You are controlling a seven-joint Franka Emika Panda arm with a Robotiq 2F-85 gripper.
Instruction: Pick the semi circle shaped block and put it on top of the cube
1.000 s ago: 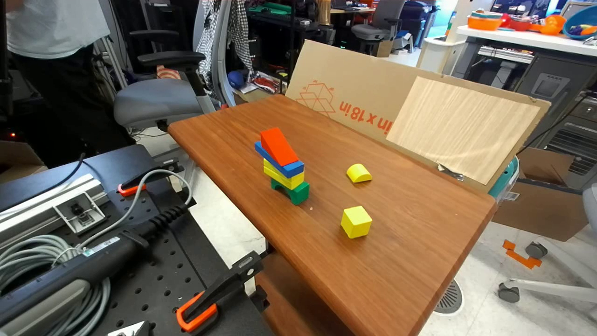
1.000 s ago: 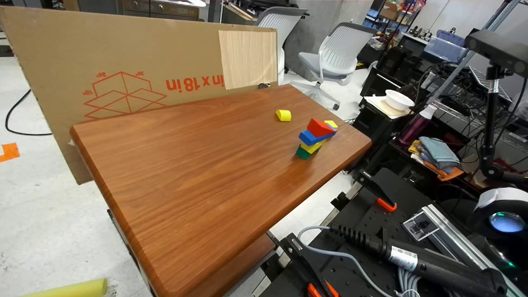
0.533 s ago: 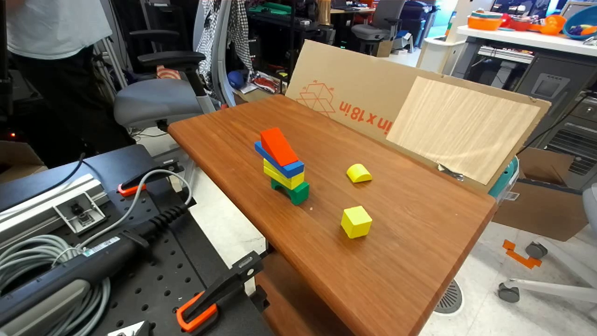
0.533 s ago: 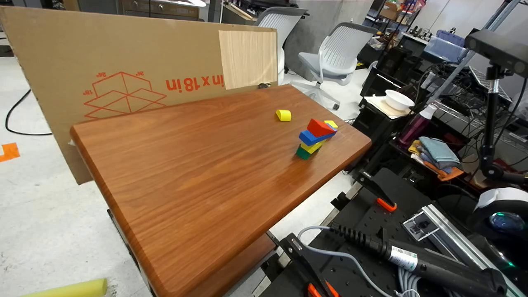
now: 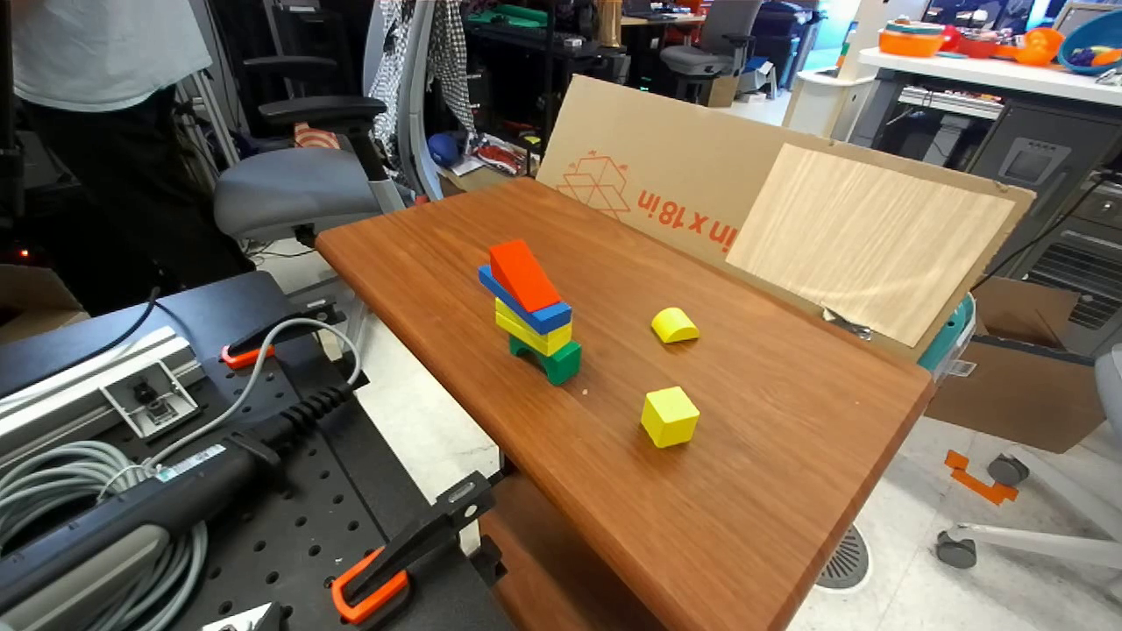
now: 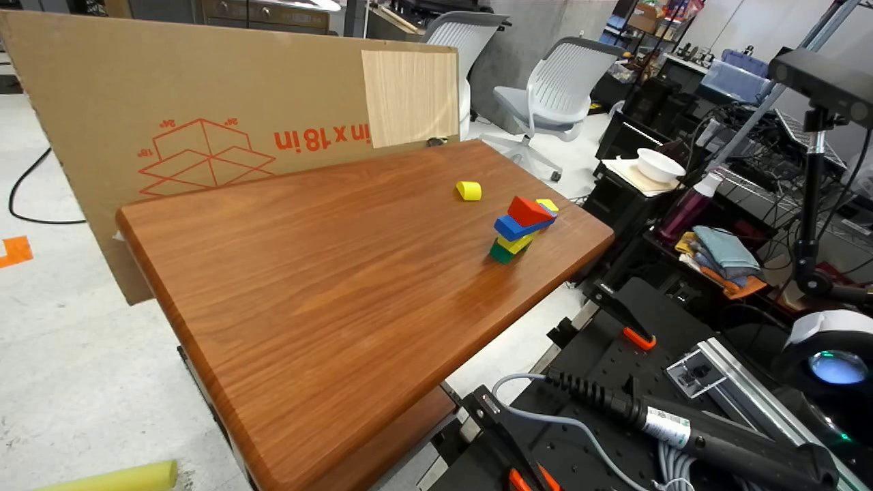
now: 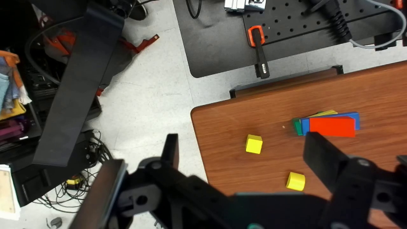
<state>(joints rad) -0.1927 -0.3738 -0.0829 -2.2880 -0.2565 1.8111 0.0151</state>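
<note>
The semi circle shaped block (image 5: 675, 326) is a small, low yellow block with a rounded top, lying on the wooden table (image 5: 771, 491). It also shows in an exterior view (image 6: 468, 191) and in the wrist view (image 7: 296, 181). The yellow cube (image 5: 671, 417) sits apart from it; in the wrist view the cube (image 7: 254, 144) is up and left of the block. In an exterior view the cube (image 6: 548, 204) is mostly hidden behind the stack. My gripper (image 7: 243, 140) is wide open and empty, high above the table. It is out of both exterior views.
A leaning stack of red, blue, yellow and green blocks (image 5: 535, 311) stands near both yellow blocks. It also shows in the wrist view (image 7: 332, 126). A cardboard sheet (image 5: 675, 158) stands along one table edge. A black bench with clamps (image 6: 634, 402) is beside the opposite edge.
</note>
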